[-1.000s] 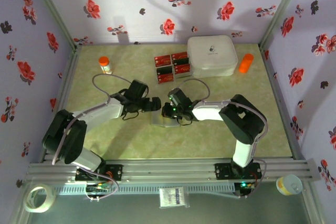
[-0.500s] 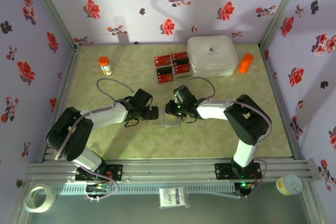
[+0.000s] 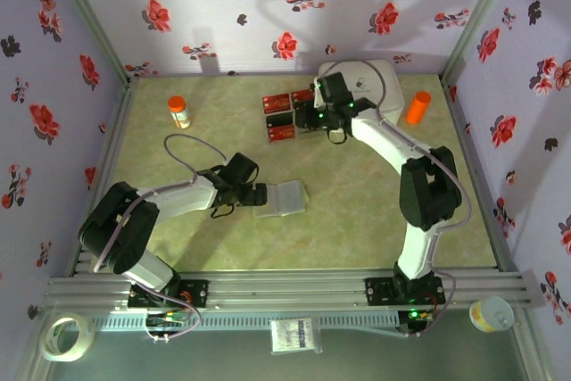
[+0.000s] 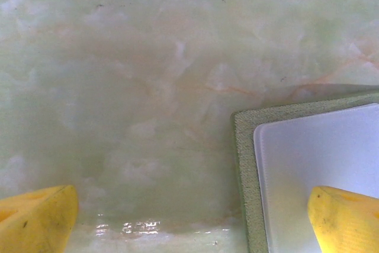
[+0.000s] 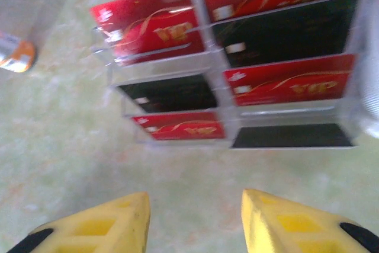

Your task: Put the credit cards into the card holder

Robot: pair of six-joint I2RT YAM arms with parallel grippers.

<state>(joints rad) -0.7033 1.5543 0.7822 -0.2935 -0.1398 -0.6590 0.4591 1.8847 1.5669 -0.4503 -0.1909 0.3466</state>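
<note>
Nearest, at mid-table (image 3: 357, 211): the left gripper (image 3: 260, 194), fingers spread wide and pinching nothing, one fingertip (image 4: 343, 217) over the edge of the card holder (image 3: 284, 198), lying open with grey inside up; farther back: the right gripper (image 5: 195, 214), spread too and empty, hovering just before the credit cards (image 5: 260, 45) in their clear rack (image 5: 220, 106); just beside the rack, a white box (image 3: 382, 95).

I see the card holder (image 3: 284, 198) lying open, grey inside up; the red and dark credit cards (image 3: 290, 114) sit in tiered rows well beyond it.
</note>
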